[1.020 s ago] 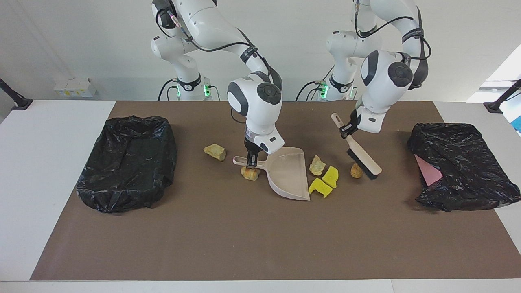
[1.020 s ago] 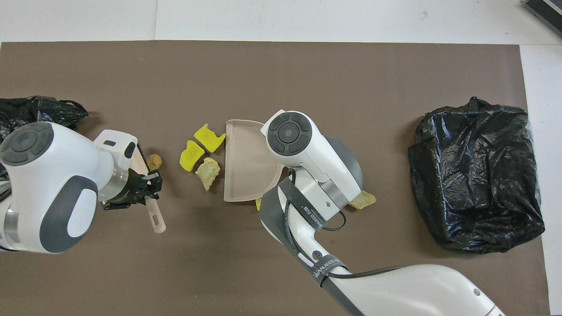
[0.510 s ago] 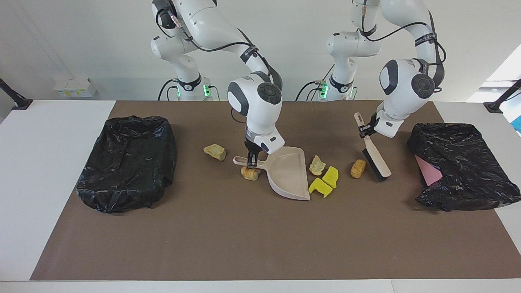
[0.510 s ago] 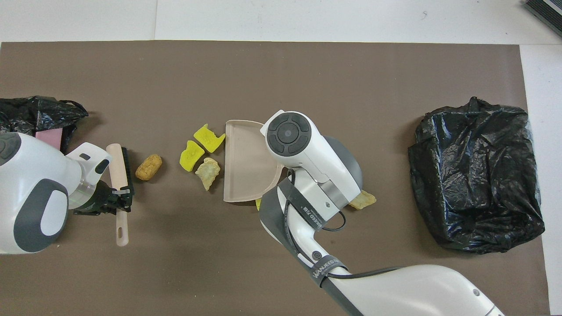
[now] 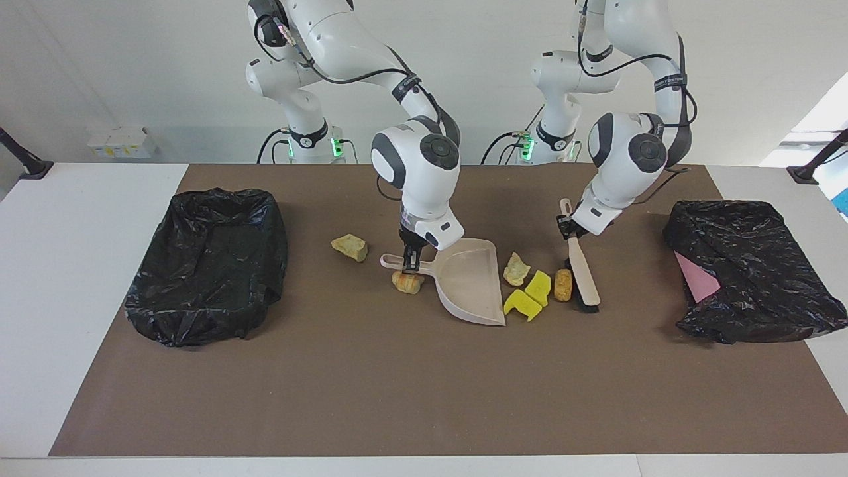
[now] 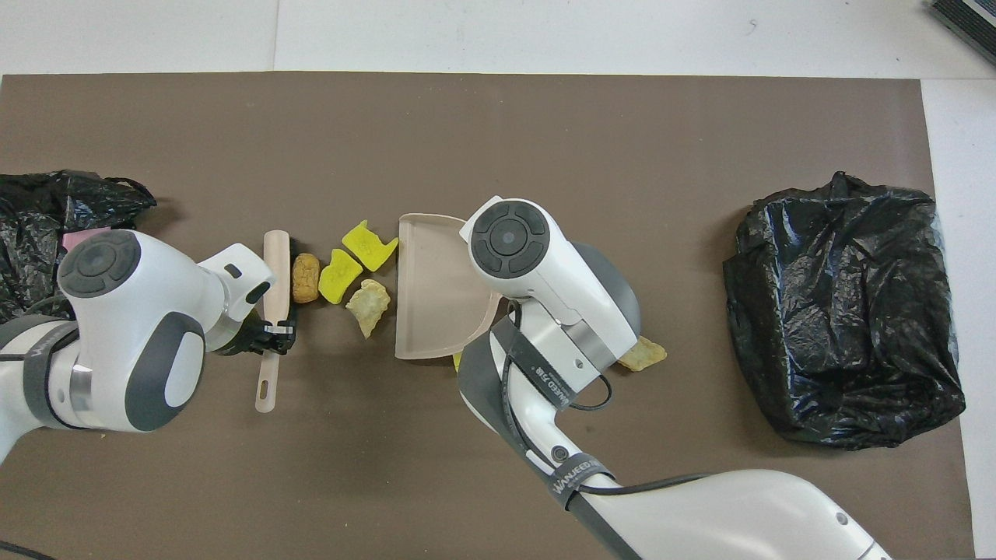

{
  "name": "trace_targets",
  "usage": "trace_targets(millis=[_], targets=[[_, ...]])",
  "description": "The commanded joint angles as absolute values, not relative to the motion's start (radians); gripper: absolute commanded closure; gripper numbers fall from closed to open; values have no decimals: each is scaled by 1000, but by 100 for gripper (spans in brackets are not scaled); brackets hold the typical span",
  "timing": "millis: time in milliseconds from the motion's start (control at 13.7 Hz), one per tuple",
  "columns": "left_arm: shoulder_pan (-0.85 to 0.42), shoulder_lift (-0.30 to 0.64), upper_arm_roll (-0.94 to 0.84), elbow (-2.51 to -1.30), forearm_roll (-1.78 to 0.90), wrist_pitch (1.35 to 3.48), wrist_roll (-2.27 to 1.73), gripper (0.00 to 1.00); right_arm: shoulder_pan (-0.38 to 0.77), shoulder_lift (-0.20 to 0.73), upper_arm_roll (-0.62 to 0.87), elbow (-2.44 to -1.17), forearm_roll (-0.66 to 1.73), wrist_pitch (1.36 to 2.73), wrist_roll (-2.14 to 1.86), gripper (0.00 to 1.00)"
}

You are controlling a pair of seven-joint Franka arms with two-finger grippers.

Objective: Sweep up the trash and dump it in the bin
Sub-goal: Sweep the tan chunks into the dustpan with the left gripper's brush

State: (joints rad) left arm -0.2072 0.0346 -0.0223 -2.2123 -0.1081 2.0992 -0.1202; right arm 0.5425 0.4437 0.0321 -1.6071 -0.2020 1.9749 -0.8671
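My right gripper [image 5: 409, 262] is shut on the handle of the beige dustpan [image 5: 470, 278] [image 6: 432, 288], whose mouth rests on the mat. My left gripper [image 5: 568, 227] [image 6: 272, 338] is shut on the brush [image 5: 583, 275] [image 6: 276, 264], bristles down on the mat. The brush presses an orange-brown roll [image 5: 563, 285] [image 6: 305, 278] against two yellow sponge bits [image 5: 538, 286] [image 6: 340, 274] and a pale lump [image 5: 515, 270] [image 6: 369, 306] by the dustpan's mouth. Another roll [image 5: 407, 281] lies under the dustpan handle. A beige lump [image 5: 350, 247] [image 6: 642, 355] lies toward the right arm's end.
A black-bagged bin [image 5: 212, 262] [image 6: 844, 311] stands at the right arm's end of the brown mat. A second black-bagged bin [image 5: 755, 265] [image 6: 39, 218] at the left arm's end holds a flat pink sheet [image 5: 695, 278].
The left gripper swung the brush out toward its own end's bin, then back, pushing the orange-brown roll up against the yellow bits. The dustpan and right arm stayed still.
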Motion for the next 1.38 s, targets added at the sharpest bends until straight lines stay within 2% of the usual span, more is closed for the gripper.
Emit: trace_targets(millis=[0, 583, 947, 1311], targets=[[-267, 74, -11, -2186, -173, 2138, -22, 100, 538, 446, 38, -1612, -218, 1988, -891, 100], [-472, 60, -18, -2186, -353, 2166, -64, 100, 537, 446, 38, -1611, -218, 1990, -888, 100], [-430, 60, -14, -2175, -337, 2184, -112, 100, 534, 446, 38, -1605, -219, 1996, -891, 100], [-353, -17, -12, -2184, -238, 2148, -228, 100, 512, 446, 38, -1600, -209, 2016, -897, 100]])
